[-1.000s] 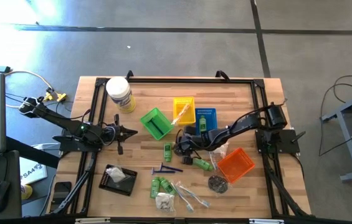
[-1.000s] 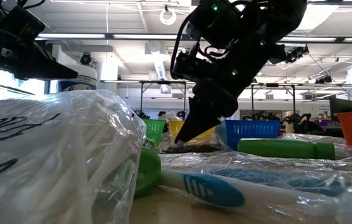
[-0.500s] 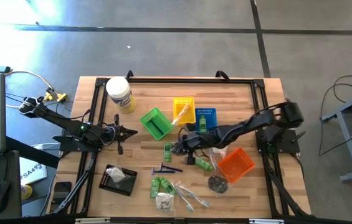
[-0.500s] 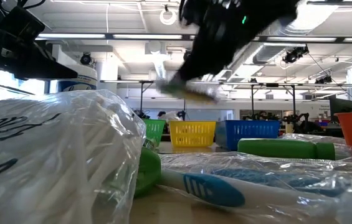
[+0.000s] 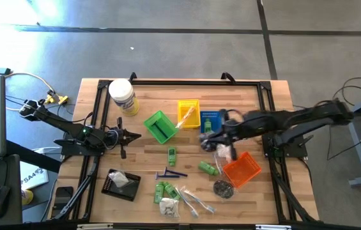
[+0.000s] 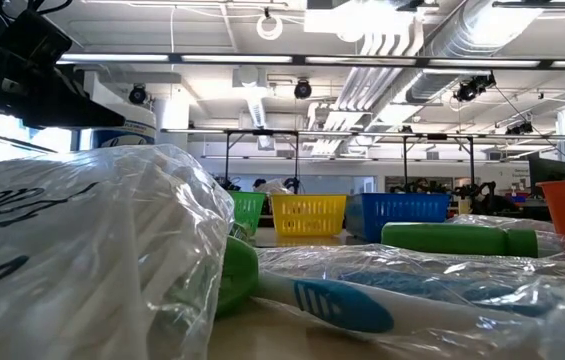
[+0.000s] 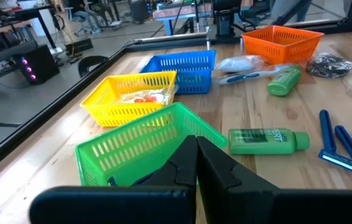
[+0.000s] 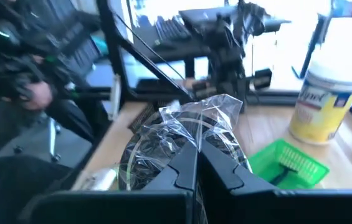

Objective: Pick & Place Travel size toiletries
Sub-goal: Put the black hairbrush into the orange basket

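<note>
The right pincer (image 5: 207, 137), closed on a clear-wrapped packet (image 8: 191, 134) of dark coiled pieces, hangs above the desk (image 5: 148, 89) just beside the blue basket (image 5: 211, 118), on the side nearer the desk's middle. The packet fills the right wrist view between the two dark fingers (image 8: 182, 171); beyond it stand the green basket (image 8: 285, 163) and the white jar with a yellow label (image 8: 325, 102).

The left pincer (image 5: 135, 135) waits with its fingers shut together near the desk's left edge, level with the green basket, which lies just past its tips in the left wrist view.

Around the lifted packet the desk is crowded. The yellow basket (image 5: 188, 114) touches the blue one toward the far edge, and the orange basket (image 5: 241, 169) sits nearer the right edge with a dark round piece (image 5: 223, 188) just beside it. A crumpled clear wrapper (image 5: 223, 152) lies between the right pincer and the orange basket. A small green bottle (image 5: 172, 154) lies at the desk's middle, a green tube (image 5: 207, 168) near the orange basket, and two blue razors just nearer the near edge than that bottle. More green bottles (image 5: 162, 189), wrapped toothbrushes (image 5: 193, 199) and a white packet (image 5: 167, 206) cluster along the near edge, right of a black tray (image 5: 120, 184).
</note>
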Motion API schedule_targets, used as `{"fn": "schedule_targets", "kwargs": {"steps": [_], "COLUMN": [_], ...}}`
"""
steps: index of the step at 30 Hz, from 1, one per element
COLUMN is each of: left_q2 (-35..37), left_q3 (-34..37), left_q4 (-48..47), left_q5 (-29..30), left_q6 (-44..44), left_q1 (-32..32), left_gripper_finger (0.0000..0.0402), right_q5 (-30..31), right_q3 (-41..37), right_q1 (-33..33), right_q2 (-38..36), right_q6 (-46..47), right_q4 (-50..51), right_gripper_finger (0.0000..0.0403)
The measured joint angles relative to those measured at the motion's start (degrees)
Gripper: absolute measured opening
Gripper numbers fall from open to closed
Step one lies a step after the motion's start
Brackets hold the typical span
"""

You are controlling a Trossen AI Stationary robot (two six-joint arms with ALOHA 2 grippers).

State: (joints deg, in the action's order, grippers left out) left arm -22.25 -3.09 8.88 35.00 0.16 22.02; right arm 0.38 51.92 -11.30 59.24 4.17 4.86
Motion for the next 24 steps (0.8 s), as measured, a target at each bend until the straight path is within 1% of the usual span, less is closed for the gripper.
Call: {"fn": "schedule_targets", "kwargs": {"steps": [5, 10, 16, 20, 24], "left_q2": [0.0, 0.0, 0.0, 0.0, 0.0], "left_q3": [0.0, 0.0, 0.0, 0.0, 0.0], "left_q4": [0.0, 0.0, 0.0, 0.0, 0.0], "left_q5": [0.0, 0.0, 0.0, 0.0, 0.0], "left_q6": [0.0, 0.0, 0.0, 0.0, 0.0], "left_q1": [0.0, 0.0, 0.0, 0.0, 0.0], "left_gripper_finger": [0.0, 0.0, 0.0, 0.0, 0.0], "right_q5": [-2.4, 1.1, 1.0, 1.0, 1.2], "right_q3": [-7.9, -16.0, -25.7, -29.4, -30.7], "right_q1": [-2.1, -4.2, -7.0, -8.6, -9.4], "right_q2": [-10.6, -20.5, -33.7, -40.9, -45.6], "right_q6": [-0.4, 1.4, 0.7, 0.5, 1.1], "right_q4": [-1.1, -1.7, -4.7, -4.0, 0.0], "right_gripper_finger": [0.0003, 0.0003, 0.0003, 0.0003, 0.0003]}}
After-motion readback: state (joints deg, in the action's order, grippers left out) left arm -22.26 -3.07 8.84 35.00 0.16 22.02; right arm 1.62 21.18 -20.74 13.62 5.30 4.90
